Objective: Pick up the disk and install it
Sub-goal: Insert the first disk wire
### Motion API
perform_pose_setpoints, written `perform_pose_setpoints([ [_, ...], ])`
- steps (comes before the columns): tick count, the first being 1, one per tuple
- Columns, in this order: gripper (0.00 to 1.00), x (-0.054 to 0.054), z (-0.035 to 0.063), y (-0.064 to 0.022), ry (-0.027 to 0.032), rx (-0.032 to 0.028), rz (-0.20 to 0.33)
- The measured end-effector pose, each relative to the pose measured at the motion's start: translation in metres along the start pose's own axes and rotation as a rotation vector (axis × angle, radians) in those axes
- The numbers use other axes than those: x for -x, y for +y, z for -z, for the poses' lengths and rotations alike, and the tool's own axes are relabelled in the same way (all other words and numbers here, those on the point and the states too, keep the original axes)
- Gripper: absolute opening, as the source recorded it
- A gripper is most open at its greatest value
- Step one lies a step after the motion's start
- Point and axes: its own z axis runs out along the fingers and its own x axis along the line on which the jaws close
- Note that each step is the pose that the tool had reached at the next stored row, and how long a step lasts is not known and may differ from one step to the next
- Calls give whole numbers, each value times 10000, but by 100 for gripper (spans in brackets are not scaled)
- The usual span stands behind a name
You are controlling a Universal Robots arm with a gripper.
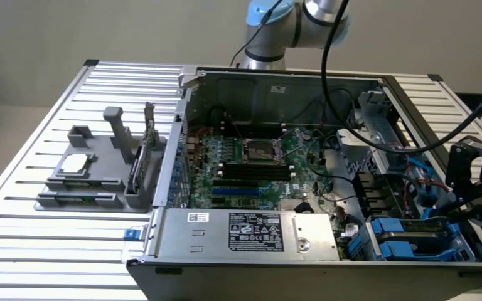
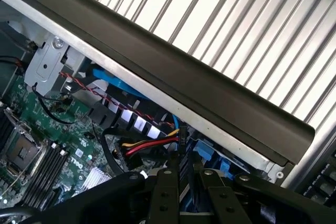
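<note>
- My claw [image 1: 469, 208] [image 2: 184, 171] hangs above the drive bay [image 1: 459, 241] of the open computer case [image 1: 308, 279]; I cannot tell whether it grips anything.
- The blue-framed disk [image 1: 410, 235] lies in that bay.

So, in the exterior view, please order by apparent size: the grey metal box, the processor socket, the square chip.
Largest: grey metal box.
Then: processor socket.
Smallest: square chip, clearly smaller.

The claw [image 1: 469, 204] runs off the exterior view's right edge, the arm [image 1: 287, 28] is cropped at the top, and the sticker [image 1: 256, 231] on the grey box [image 1: 312, 246] bears print too small to read.
</note>
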Motion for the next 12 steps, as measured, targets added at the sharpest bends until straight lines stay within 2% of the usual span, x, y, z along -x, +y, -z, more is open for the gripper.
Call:
perform_pose_setpoints([
  [4, 22, -2, -12, -13, -75, 180, 45],
  [12, 22, -27, -28, -76, -176, 418, 106],
])
